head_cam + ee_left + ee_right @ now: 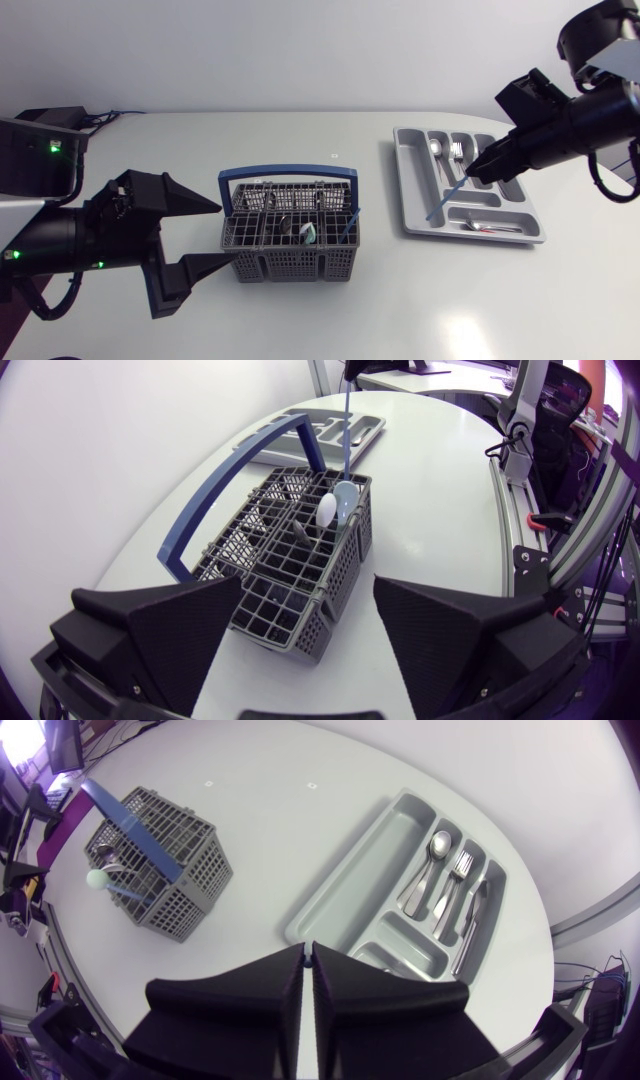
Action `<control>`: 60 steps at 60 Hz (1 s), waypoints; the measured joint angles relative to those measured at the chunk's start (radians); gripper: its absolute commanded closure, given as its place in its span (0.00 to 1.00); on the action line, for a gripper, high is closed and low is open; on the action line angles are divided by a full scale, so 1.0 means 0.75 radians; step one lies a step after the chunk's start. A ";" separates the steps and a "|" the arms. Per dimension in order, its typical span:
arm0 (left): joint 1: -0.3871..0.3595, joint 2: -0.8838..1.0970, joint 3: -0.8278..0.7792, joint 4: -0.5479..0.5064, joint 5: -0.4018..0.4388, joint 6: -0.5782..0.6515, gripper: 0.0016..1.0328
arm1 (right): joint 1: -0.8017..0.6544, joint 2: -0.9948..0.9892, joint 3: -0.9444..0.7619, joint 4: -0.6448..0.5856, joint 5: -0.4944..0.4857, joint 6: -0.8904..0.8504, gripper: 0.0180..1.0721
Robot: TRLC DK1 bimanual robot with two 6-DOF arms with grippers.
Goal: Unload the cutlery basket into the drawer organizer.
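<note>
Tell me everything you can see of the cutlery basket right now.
The basket is a grey plastic mesh box split into compartments, with a blue arched handle raised over it. It stands upright on the white table, apart from the organizer. A pale blue piece and a white piece stick up from one end compartment; a darker piece sits nearby inside. My open left pincer flanks the opposite end; whether it touches cannot be told.

White rounded table [300, 320] under soft glare.
</note>
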 measured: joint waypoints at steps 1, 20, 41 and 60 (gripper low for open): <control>0.000 0.000 0.000 0.000 0.000 0.000 0.05 | -0.005 0.021 0.010 0.004 -0.001 0.000 0.94; 0.000 0.001 0.000 0.001 0.000 0.001 0.05 | -0.041 0.433 0.298 0.016 -0.003 0.009 0.94; 0.004 0.018 -0.003 0.016 0.000 0.002 0.05 | -0.041 0.795 0.687 -0.074 0.003 0.052 0.94; 0.012 0.074 -0.003 0.041 0.000 0.011 0.05 | -0.050 1.034 1.029 -0.169 0.003 0.087 0.94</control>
